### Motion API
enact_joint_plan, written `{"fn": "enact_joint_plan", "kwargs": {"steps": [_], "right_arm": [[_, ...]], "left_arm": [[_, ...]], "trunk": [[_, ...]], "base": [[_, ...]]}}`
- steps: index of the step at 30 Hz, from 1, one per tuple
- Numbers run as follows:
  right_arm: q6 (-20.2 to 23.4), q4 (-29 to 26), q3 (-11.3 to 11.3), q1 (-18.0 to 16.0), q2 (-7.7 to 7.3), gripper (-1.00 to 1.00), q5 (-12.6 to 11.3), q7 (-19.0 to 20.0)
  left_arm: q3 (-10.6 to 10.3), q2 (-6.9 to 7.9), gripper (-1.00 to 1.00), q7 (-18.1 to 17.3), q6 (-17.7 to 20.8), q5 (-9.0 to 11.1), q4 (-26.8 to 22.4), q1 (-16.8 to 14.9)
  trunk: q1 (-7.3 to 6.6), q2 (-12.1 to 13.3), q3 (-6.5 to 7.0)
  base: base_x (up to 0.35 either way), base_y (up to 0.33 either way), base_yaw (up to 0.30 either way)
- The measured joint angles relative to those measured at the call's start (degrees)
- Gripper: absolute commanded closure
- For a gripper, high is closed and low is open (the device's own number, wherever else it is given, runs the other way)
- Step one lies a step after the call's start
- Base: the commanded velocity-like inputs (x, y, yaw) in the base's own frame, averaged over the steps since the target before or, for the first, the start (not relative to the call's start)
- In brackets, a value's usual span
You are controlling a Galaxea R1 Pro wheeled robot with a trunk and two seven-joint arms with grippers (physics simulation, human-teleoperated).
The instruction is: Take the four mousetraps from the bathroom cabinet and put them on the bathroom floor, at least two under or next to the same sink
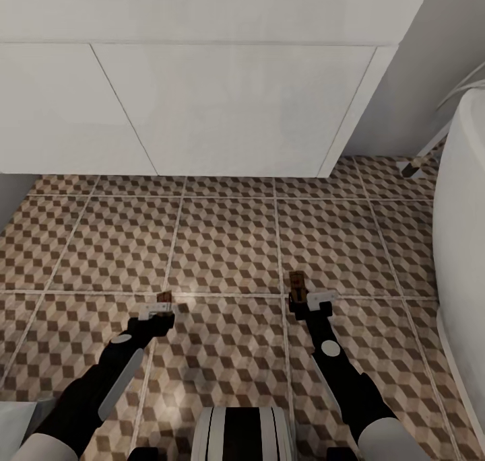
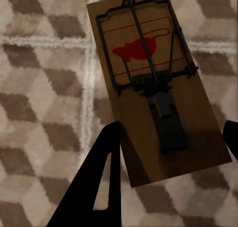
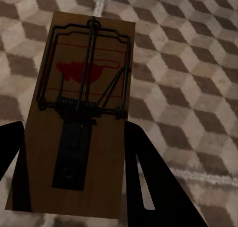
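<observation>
Each of my grippers is shut on a mousetrap, held low over the patterned bathroom floor (image 1: 222,245) in front of the white sink vanity (image 1: 202,111). The left gripper (image 1: 160,313) grips the edges of a tan mousetrap (image 1: 164,298); in the left wrist view this mousetrap (image 2: 148,78) sits between the dark fingers (image 2: 99,182) of the gripper (image 2: 171,132), spring bar and red mark facing up. The right gripper (image 1: 304,304) holds a second mousetrap (image 1: 296,285), and the right wrist view has that mousetrap (image 3: 82,113) clamped in the gripper (image 3: 74,132) between its fingers (image 3: 148,177).
A white bathtub (image 1: 465,245) curves along the right side, with a floor-standing pipe foot (image 1: 411,168) behind it. A grey wall rises beside the vanity's right end. My own base (image 1: 242,434) sits at the picture's lower middle. Open tiles stretch between the grippers and the vanity.
</observation>
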Motion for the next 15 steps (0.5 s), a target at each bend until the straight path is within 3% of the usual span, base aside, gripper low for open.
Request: {"fn": "enact_joint_plan", "kwargs": {"steps": [15], "right_arm": [[-0.11, -0.08, -0.13, 0.0, -0.05, 1.0, 0.18, -0.05]], "left_arm": [[-0.01, 0.04, 1.0, 0.01, 1.67, 0.01, -2.58, 0.0]], "trunk": [[0.0, 0.0, 0.0]], "base": [[0.0, 0.0, 0.0]]}}
